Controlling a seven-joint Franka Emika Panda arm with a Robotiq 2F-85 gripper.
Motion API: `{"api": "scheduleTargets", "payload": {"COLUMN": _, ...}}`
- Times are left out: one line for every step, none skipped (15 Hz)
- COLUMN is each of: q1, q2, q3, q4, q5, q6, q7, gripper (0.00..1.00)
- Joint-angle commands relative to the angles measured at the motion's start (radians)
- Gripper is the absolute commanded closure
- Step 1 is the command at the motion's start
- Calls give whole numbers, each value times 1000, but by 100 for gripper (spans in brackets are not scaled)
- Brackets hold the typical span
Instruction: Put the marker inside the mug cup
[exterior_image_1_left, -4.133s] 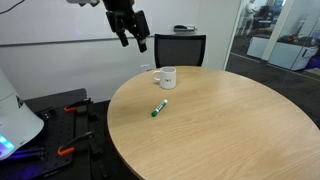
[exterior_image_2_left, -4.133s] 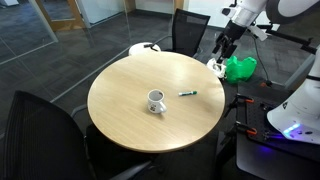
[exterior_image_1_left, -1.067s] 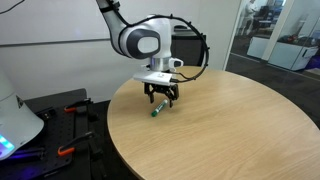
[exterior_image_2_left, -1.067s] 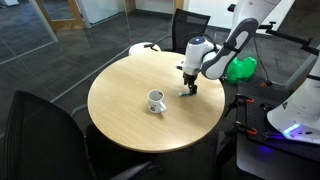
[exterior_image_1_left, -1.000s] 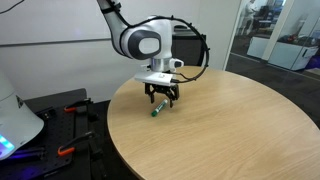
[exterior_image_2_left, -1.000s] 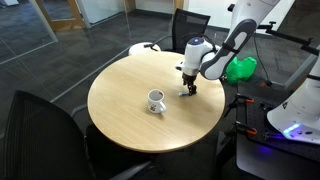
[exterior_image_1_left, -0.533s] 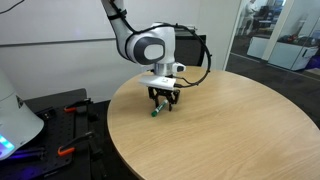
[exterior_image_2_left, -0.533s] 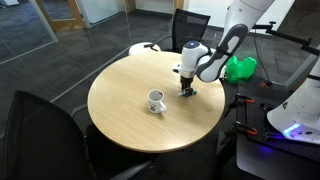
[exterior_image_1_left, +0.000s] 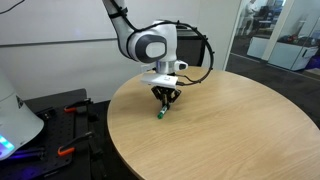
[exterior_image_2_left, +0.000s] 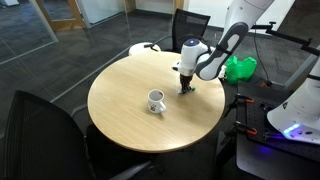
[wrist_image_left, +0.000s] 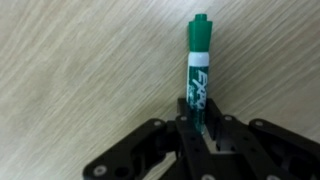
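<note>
Green-capped marker lies on the wooden table, its lower barrel pinched between the narrowed fingers of the hand. White mug cup stands apart to the left in an exterior view.

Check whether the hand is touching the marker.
Touching. The wrist view shows the hand closed on the marker, pinching the lower barrel with no gap on either side.

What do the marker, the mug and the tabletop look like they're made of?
Marker: smooth plastic, probably; slight sheen, printed green label.
Mug: plain white, likely ceramic; finish too small to judge.
Table: light wood grain, matte; could be veneer or laminate.
</note>
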Motion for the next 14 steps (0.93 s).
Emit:
{"api": "scheduleTargets", "payload": {"q1": -8, "q2": -45, "q3": -2, "q4": -20, "q5": -11, "q6": -20, "q7": 31, "gripper": 95}}
{"api": "scheduleTargets", "payload": {"q1": -11, "q2": -65, "q3": -3, "q4": -31, "q5": -12, "q6": -21, "q7": 30, "gripper": 95}}
{"api": "scheduleTargets", "payload": {"q1": -6, "q2": -75, "q3": -11, "q4": -36, "q5": -18, "q6": -16, "q7": 37, "gripper": 95}}
{"api": "scheduleTargets", "payload": {"q1": -11, "q2": -91, "q3": -10, "q4": -43, "q5": -20, "q6": -9, "q7": 30, "gripper": 95}}
{"api": "scheduleTargets", "payload": {"q1": -22, "q2": -108, "q3": -2, "q4": -52, "q5": -16, "q6": 6, "q7": 14, "gripper": 95}}
{"api": "scheduleTargets", "payload": {"q1": -29, "q2": -124, "q3": 5, "q4": -57, "q5": -10, "q6": 12, "q7": 7, "gripper": 95}}
{"api": "scheduleTargets", "payload": {"q1": -43, "q2": -138, "q3": 17, "q4": -63, "q5": 2, "q6": 24, "q7": -7, "gripper": 95}}
{"api": "scheduleTargets", "payload": {"q1": -53, "q2": -152, "q3": 27, "q4": -66, "q5": 12, "q6": 27, "q7": -15, "gripper": 95}}
{"api": "scheduleTargets", "payload": {"q1": -72, "q2": -164, "q3": 45, "q4": -69, "q5": 31, "q6": 39, "q7": -31, "gripper": 95}}
{"api": "scheduleTargets", "payload": {"q1": -88, "q2": -175, "q3": 63, "q4": -74, "q5": 53, "q6": 48, "q7": -43, "gripper": 95}}
{"api": "scheduleTargets", "payload": {"q1": -114, "q2": -184, "q3": 90, "q4": -80, "q5": 81, "q6": 66, "q7": -65, "gripper": 95}}
{"api": "scheduleTargets", "payload": {"q1": -130, "q2": -191, "q3": 108, "q4": -86, "q5": 100, "q6": 84, "q7": -79, "gripper": 95}}
{"api": "scheduleTargets", "payload": {"q1": -156, "q2": -196, "q3": 139, "q4": -92, "q5": 135, "q6": 102, "q7": -112, "gripper": 95}}
{"api": "scheduleTargets", "payload": {"q1": -180, "q2": -199, "q3": 169, "q4": -97, "q5": 168, "q6": 123, "q7": -145, "gripper": 95}}
